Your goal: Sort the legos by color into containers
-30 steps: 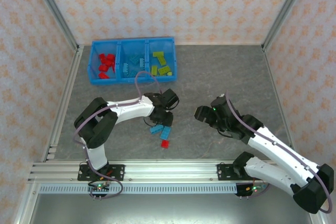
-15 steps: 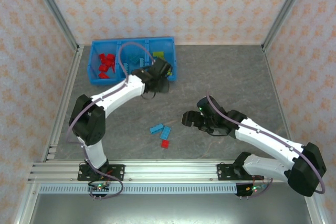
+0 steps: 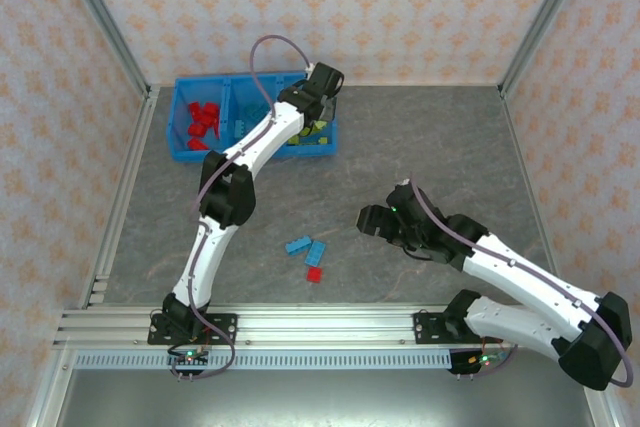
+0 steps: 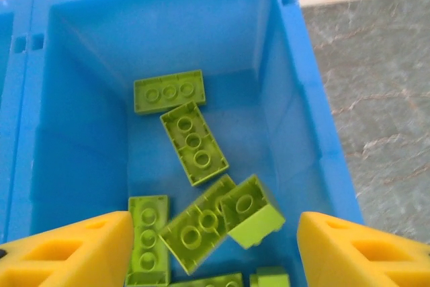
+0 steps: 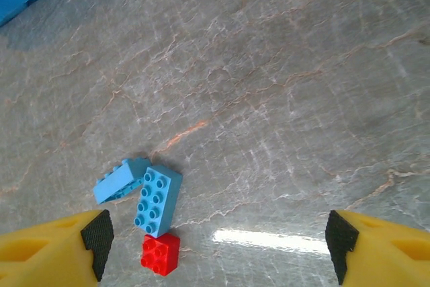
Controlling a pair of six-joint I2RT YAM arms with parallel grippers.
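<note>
Two light blue legos (image 5: 144,193) lie touching on the table (image 5: 282,99), a red lego (image 5: 160,253) just beside them, to the left of your right gripper (image 5: 215,240), fingers apart. Your left gripper (image 4: 213,247), spread and empty, hangs over the tray's (image 4: 295,99) right compartment, where the lime green legos (image 4: 193,142) lie.

The table (image 3: 430,137) is grey with a stone-like vein pattern. Walls (image 3: 400,7) papered in pale orange flowers stand on three sides, with slanting metal posts (image 3: 105,22) at the back corners. Metal rails (image 3: 320,323) run along the near edge.
</note>
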